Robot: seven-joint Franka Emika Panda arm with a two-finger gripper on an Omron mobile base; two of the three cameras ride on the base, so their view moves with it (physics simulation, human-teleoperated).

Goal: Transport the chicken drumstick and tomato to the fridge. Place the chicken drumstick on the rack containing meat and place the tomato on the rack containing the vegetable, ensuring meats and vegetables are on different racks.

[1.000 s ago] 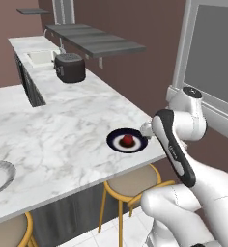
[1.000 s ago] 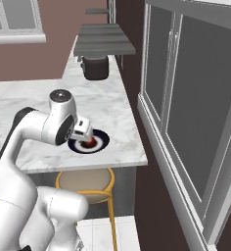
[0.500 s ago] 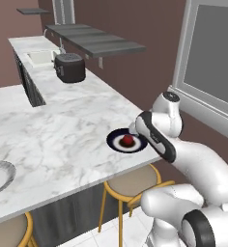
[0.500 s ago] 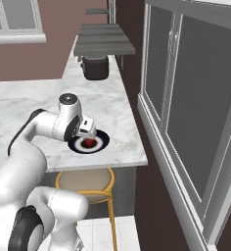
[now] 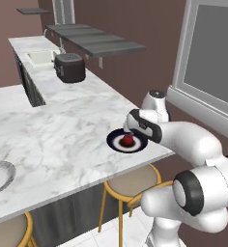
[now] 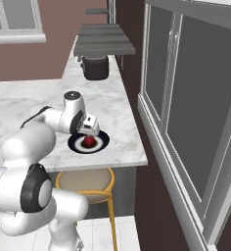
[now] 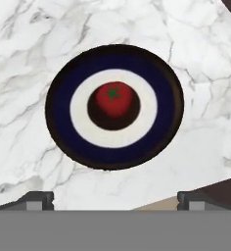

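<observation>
The tomato [image 7: 116, 99] sat in the middle of the plate [image 7: 63, 127] on the surface [image 5: 63, 135], right under the tool [image 7: 115, 198]. The tool was released, holding nothing.

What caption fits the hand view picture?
Open gripper looks down on the tomato on a ringed plate.

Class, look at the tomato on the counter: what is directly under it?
The tomato sits at the centre of a round plate with dark and white rings, on the marble counter. The plate's middle beneath it is hidden.
</observation>
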